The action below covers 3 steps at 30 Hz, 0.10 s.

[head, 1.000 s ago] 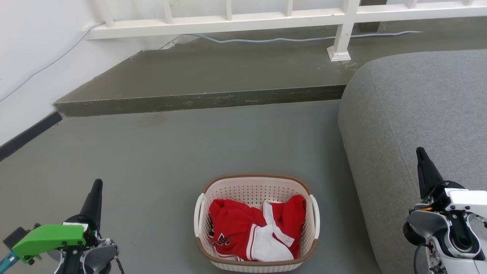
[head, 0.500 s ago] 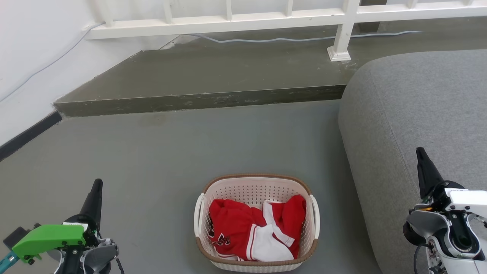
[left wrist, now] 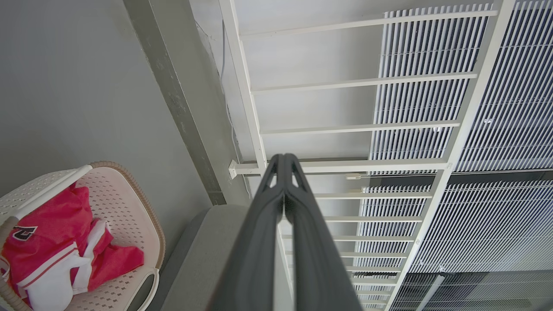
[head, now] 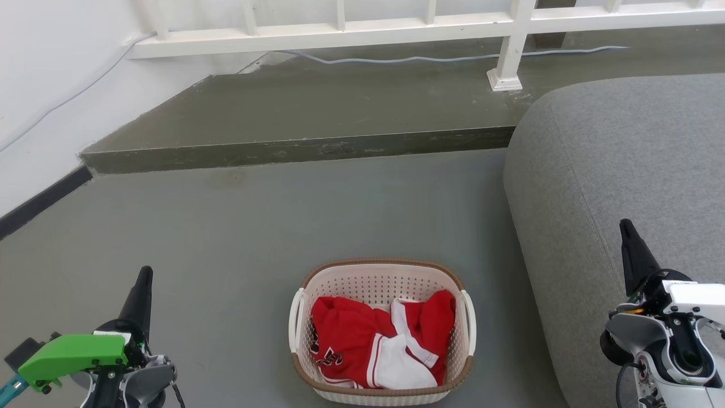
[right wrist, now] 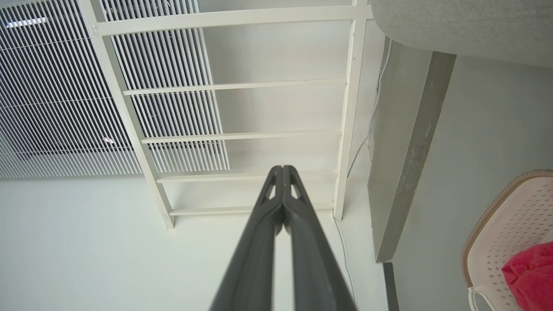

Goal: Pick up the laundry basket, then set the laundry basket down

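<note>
The small oval cream-white perforated plastic laundry basket [head: 376, 283] with the brown woven-look rim stands upright on the grey floor [head: 283, 215], mouth up, just beside the left flank of the big grey upholstered sofa [head: 623, 158] but not touching it. A crumpled red and white garment [head: 351, 334] lies inside.

Your left gripper [head: 145, 272] hangs well out from the sofa, on the basket's far side from it. Your right gripper [head: 625, 224] hangs over the sofa's near edge. On both, the fingers are pressed tip to tip and hold nothing, and they point ahead, along the sofa's flank.

So the basket lies between your two arms, inward of each and lower. Neither arm looks clearly nearer.

The two white handles are what matter. One handle [head: 293, 320] faces away from the sofa, toward your left arm, and the other [head: 470, 320] faces the sofa, toward your right. The handle-to-handle line runs square to the sofa's flank. I take that as the long axis, though the steep view leaves this unsure. You likely need to part both pairs of fingers and turn each arm inward and down.
</note>
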{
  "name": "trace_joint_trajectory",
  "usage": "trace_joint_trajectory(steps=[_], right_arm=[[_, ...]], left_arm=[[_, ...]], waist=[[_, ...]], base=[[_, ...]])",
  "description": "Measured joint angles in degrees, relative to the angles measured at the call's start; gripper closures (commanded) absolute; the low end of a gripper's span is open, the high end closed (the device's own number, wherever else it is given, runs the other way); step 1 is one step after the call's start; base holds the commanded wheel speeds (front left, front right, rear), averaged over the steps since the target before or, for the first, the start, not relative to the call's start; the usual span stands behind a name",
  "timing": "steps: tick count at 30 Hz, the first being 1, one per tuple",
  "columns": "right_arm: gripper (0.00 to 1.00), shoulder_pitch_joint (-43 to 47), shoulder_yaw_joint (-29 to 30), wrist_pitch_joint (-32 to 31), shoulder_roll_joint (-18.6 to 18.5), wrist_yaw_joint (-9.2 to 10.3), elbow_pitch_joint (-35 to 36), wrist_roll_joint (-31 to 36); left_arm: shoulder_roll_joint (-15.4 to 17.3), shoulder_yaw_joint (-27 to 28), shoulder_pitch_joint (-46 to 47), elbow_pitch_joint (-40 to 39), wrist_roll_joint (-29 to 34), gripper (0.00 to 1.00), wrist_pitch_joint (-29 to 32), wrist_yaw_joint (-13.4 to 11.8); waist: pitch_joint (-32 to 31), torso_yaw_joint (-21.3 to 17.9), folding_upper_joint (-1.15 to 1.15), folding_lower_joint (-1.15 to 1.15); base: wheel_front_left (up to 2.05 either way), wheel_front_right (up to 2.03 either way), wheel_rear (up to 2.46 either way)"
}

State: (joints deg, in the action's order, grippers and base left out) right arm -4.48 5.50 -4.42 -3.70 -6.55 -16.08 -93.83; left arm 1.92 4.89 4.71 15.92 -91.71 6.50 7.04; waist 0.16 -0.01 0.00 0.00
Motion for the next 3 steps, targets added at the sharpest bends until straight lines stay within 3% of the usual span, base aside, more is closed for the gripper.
trace_joint_trajectory(steps=[3], right_arm=[[1.0,0.0,0.01,0.0,0.0,0.0,0.0,0.0]], left_arm=[[0.0,0.0,0.0,0.0,0.0,1.0,0.0,0.0]], waist=[[0.0,0.0,0.0,0.0]], base=[[0.0,0.0,0.0]])
